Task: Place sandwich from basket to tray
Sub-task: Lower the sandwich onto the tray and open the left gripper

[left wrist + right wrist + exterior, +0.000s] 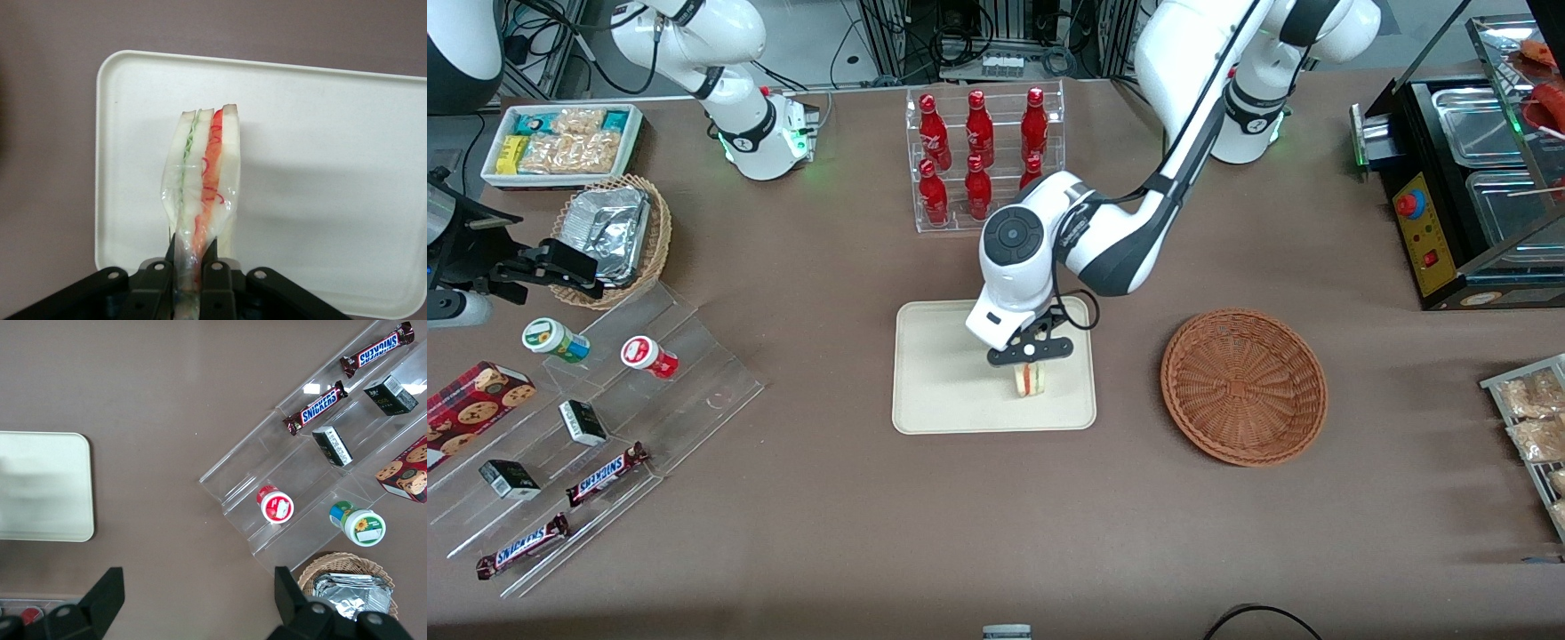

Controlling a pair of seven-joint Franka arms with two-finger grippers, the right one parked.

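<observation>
Over tray (943, 373), a little off its middle toward basket (1243, 386): claw (1029, 354) clamped on sandwich (1029, 379), held edge-up.
Procedure: lower until bread meets tray, part fingers slowly, lift straight up; wedge may topple.
Wrist view: fingers (215, 275) pinch wrapped sandwich itself.
Front view: basket empty, apart on counter (827, 516).

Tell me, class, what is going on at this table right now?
The working arm's hand is shut on the sandwich and holds it over the cream-white tray, in the part of the tray toward the reddish-brown basket. The basket has nothing in it. The sandwich hangs edge-on between the fingers, its red and green filling showing. Whether it already touches the tray cannot be told.
</observation>
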